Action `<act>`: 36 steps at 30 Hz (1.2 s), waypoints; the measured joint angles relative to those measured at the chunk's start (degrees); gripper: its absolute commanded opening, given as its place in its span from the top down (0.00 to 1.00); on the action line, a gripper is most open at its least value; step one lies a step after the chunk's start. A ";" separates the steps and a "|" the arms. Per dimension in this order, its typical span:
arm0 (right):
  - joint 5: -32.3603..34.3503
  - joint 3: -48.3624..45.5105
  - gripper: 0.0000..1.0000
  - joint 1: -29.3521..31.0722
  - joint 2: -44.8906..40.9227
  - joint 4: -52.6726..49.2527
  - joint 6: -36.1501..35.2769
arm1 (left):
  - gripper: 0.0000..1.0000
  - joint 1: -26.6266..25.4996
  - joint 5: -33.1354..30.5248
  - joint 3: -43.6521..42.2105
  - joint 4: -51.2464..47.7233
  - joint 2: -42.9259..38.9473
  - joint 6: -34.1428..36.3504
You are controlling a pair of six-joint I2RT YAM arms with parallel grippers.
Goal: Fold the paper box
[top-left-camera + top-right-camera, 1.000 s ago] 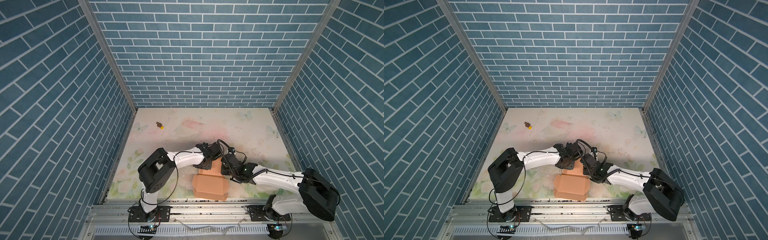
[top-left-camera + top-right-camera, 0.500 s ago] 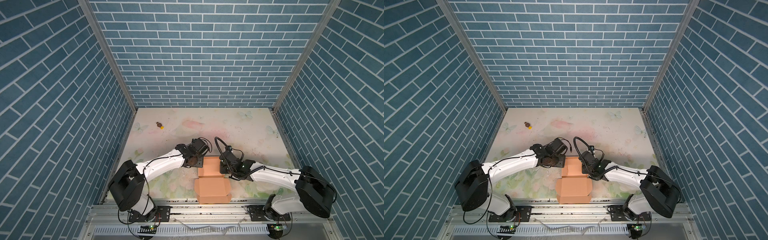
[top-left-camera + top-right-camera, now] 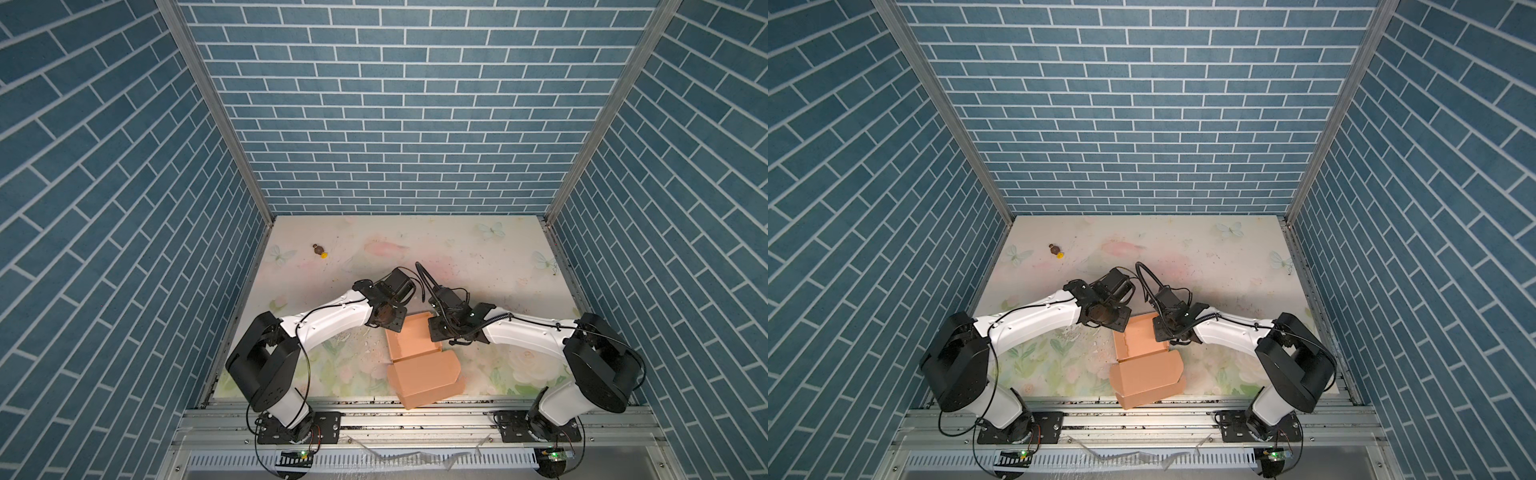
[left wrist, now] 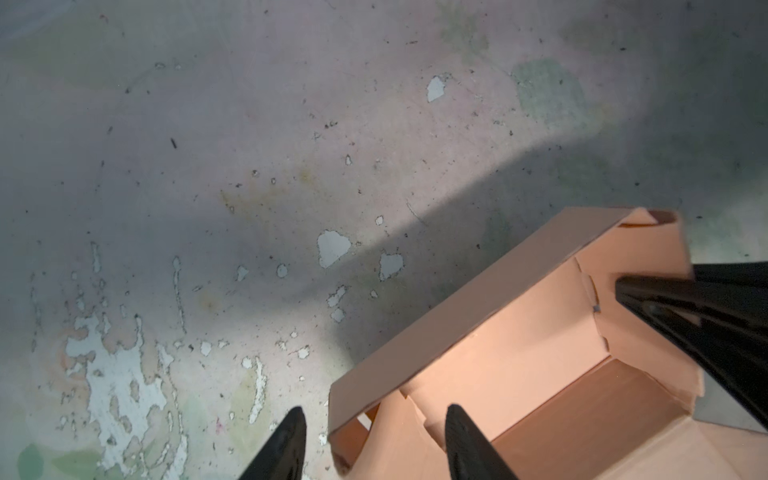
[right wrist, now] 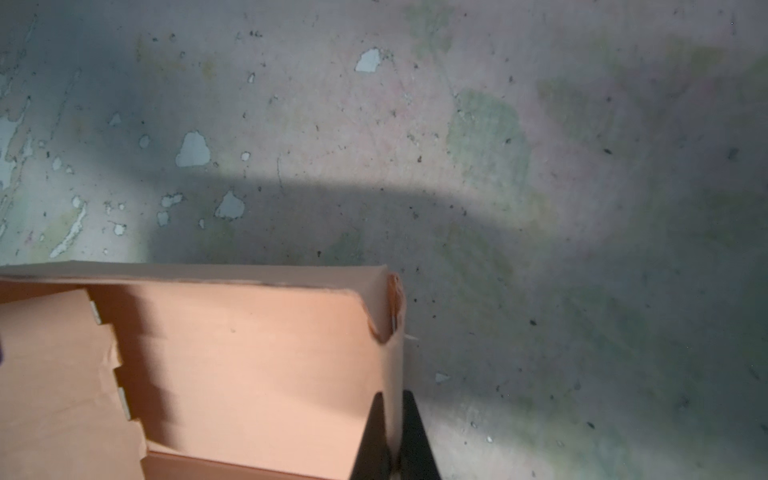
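The peach-orange paper box (image 3: 411, 345) (image 3: 1138, 343) lies near the table's front, an open shallow tray with its lid flap (image 3: 424, 380) spread toward the front rail. My left gripper (image 3: 392, 326) (image 4: 376, 413) is open at the tray's far-left corner, one finger outside the side wall (image 4: 457, 307) and one inside, neither pressing. My right gripper (image 3: 436, 330) (image 5: 392, 399) is shut on the tray's right wall (image 5: 249, 353), pinching the thin card near the far-right corner. Its black fingers (image 4: 665, 299) also show in the left wrist view.
A tiny brown-and-yellow object (image 3: 319, 250) (image 3: 1054, 250) lies far back on the left. Blue brick walls close in three sides. The lid's front corner overhangs the metal rail (image 3: 498, 409). The floral tabletop (image 4: 291, 166) is scuffed and chipped.
My left gripper let go at the tray's far edge, swung out to the left and came back open astride the far-left corner. The box has turned a little; the right gripper keeps its hold.
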 measured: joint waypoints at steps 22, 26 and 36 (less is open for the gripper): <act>-5.70 2.21 1.00 -1.92 2.12 -1.97 -4.46 | 0.80 -2.12 0.96 0.98 5.01 8.02 11.96; -5.70 2.21 1.00 -1.97 2.12 -1.97 -4.46 | 0.88 -2.40 0.85 0.98 5.22 8.37 13.05; -5.42 2.54 0.95 -2.40 2.23 -2.64 -4.44 | 0.96 -2.47 0.61 1.01 6.51 9.53 12.90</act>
